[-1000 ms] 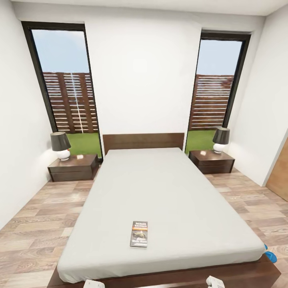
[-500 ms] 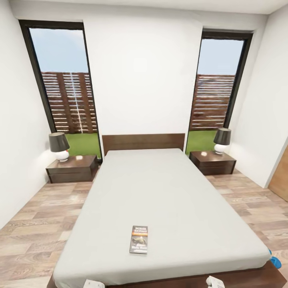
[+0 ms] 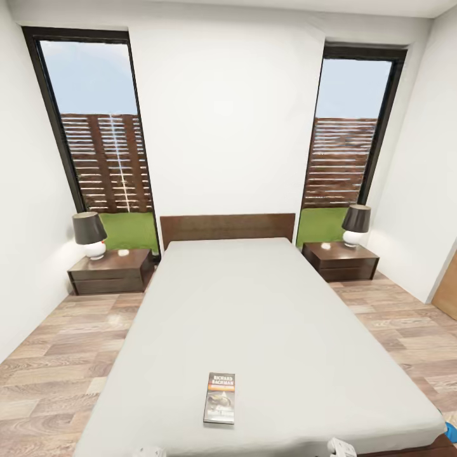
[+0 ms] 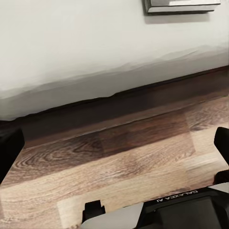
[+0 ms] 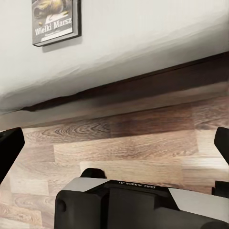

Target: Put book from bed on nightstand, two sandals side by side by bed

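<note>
Head view: book (image 3: pixel 219 398) flat on bed (image 3: pixel 254 304), near foot.

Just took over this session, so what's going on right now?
The robot is at the foot of the bed with nothing in hand. The book lies flat on the mattress near the foot edge, untouched. Both nightstands flank the headboard, each with a lamp. A bit of blue sandal shows on the floor by the bed's right corner. The left gripper and right gripper are open, held low over the floor by the bed frame.
</note>
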Available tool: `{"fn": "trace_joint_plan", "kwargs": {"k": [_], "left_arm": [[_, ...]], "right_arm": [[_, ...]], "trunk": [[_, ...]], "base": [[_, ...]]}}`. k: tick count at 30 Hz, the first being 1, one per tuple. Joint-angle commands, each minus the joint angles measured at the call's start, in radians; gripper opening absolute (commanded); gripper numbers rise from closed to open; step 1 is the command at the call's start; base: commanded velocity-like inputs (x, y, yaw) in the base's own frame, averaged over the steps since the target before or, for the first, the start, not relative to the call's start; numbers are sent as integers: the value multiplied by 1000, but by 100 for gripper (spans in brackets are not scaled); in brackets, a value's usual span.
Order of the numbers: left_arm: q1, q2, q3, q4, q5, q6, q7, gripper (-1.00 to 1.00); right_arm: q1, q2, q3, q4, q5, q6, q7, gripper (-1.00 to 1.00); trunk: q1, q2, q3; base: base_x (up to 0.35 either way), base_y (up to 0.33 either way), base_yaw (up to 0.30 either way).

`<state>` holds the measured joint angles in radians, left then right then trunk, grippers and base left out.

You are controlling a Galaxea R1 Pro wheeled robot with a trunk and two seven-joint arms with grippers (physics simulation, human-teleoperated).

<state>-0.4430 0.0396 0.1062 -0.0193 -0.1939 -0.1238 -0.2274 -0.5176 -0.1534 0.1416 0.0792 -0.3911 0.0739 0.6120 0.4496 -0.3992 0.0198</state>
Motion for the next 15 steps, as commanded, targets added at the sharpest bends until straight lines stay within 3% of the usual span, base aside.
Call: {"fn": "trace_joint_plan", "kwargs": {"k": [1, 8, 11, 14, 15], "left_arm": [[0, 1, 9, 1, -10, -4, -3, 100], [0, 2, 11, -1, -12, -5, -14, 100], [0, 2, 14, -3, -12, -4, -56, 100], [-6, 6, 15, -17, -10, 5, -160, 100], [-11, 7, 16, -43, -5, 46, -247, 100]], "right_arm": [[-1, 0, 7, 2, -11, 4, 5, 100], [-1, 0, 8, 2, -11, 4, 5, 100], [-1, 0, 7, 2, -11, 4, 5, 100], [-1, 0, 7, 2, -11, 4, 5, 100], [-1, 0, 7, 2, -11, 4, 5, 100]], "trunk": [[0, -1, 0], [0, -1, -6], [0, -1, -10], [0, -1, -15], [0, -1, -16]], "base": [[4, 0, 0], [1, 0, 0], [0, 0, 0], [0, 0, 0], [0, 0, 0]]}}
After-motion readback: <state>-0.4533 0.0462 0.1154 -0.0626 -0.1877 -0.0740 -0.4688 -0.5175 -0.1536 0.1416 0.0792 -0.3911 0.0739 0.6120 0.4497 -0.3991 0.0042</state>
